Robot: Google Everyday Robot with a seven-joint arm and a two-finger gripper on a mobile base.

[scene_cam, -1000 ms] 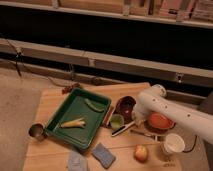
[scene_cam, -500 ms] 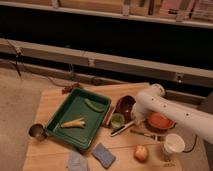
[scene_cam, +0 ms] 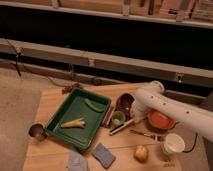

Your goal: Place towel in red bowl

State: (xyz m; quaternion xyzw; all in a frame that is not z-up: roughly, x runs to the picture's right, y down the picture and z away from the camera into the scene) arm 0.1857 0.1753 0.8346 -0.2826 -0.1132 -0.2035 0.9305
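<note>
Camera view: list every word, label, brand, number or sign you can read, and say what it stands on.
No text can be read.
Boxes on the top shelf: any print is too blurred to read.
Dark mark at the table corner: too blurred to read.
Tray, red bowl, cup, towel: no lettering shows.
Gripper, beside the red bowl: no label shows.

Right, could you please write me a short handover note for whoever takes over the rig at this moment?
Gripper: low over the table, just right of the red bowl, far from the towel.
Towel: crumpled at the table's front edge, left of the blue sponge.
Done: nothing; the towel is not yet grasped.
Left: reach the towel, grasp it, carry it to the red bowl, release.
</note>
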